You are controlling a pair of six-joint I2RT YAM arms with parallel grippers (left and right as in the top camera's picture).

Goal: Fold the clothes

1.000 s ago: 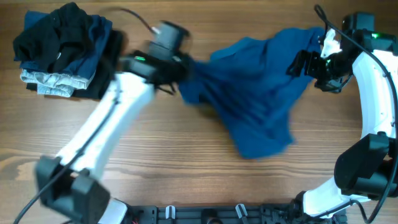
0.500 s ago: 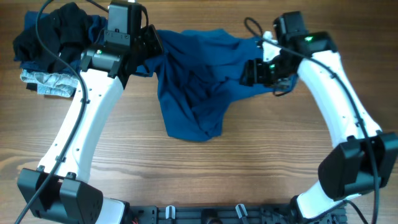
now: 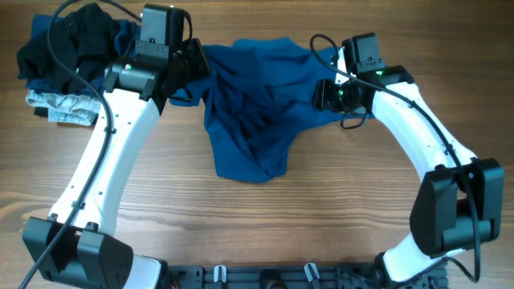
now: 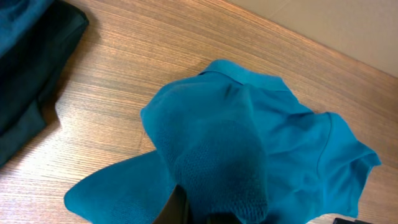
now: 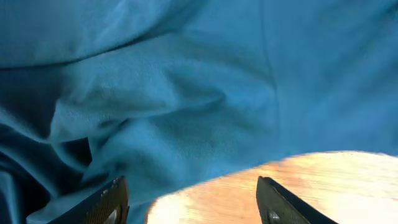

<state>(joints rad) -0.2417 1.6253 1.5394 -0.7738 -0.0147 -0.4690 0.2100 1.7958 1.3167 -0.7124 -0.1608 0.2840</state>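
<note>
Shirt (image 3: 249, 112): crumpled on the worktop (image 3: 337, 225), far middle, between both tools.
Lie: broad edge running side to side, body narrowing toward the near edge.
Left tool (image 3: 191, 71): clamped on the shirt's left corner.
Right tool (image 3: 323, 95): fingers apart over the shirt's right edge.
Left wrist only: knit weave, cloth bunched over the tool.
Overhead and left wrist only: dark pile (image 3: 76, 64), far left.

Overhead cam looks straight down on the whole table (image 3: 321, 233), both arms in frame, fairly far off. L wrist cam sits close, angled down over the blue garment (image 4: 249, 143) w/ the dark pile (image 4: 31, 62) at left. R wrist cam v. close, mostly cloth, its fingers (image 5: 280, 202) at the bottom edge. All 3 views share the blue garment.
</note>
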